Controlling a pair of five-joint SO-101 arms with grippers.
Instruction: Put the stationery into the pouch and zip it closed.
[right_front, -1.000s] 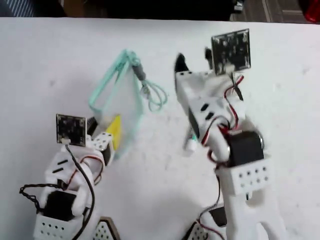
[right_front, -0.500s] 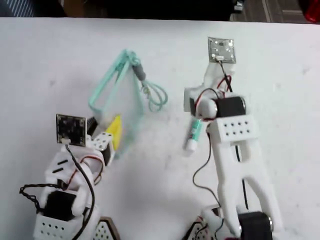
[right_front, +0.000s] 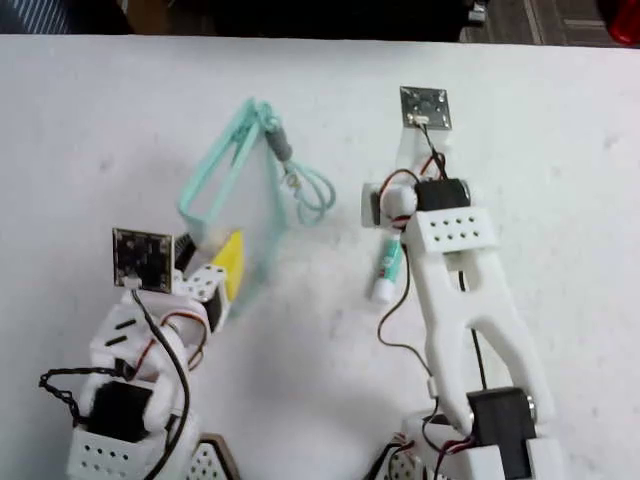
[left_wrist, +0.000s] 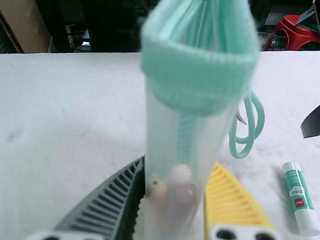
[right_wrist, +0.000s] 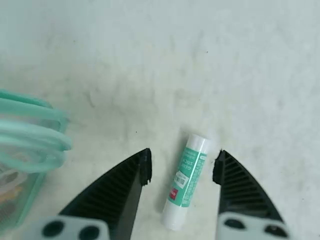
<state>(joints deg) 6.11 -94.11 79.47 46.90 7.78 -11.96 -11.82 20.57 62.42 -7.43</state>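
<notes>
A translucent pouch (right_front: 238, 190) with a teal zip rim stands on edge at the table's left middle, its mouth open. My left gripper (left_wrist: 175, 200) is shut on its near end, grey finger on one side and yellow finger (right_front: 229, 262) on the other. Small pale items (left_wrist: 172, 182) show through the pouch wall. A green-and-white glue stick (right_front: 387, 271) lies flat right of the pouch. My right gripper (right_wrist: 182, 157) hangs open just above the glue stick (right_wrist: 186, 180), one black finger on each side of it. The pouch's rim (right_wrist: 30, 132) is off to one side.
A teal cord loop (right_front: 312, 190) trails from the pouch's zip pull towards the right arm. The right arm (right_front: 455, 270) stretches low across the table's right middle. Bare white table lies on both outer sides and beyond the pouch.
The right arm has swung from a raised, folded pose to a low, stretched one, bringing its gripper down over the glue stick. The left arm and pouch have not moved.
</notes>
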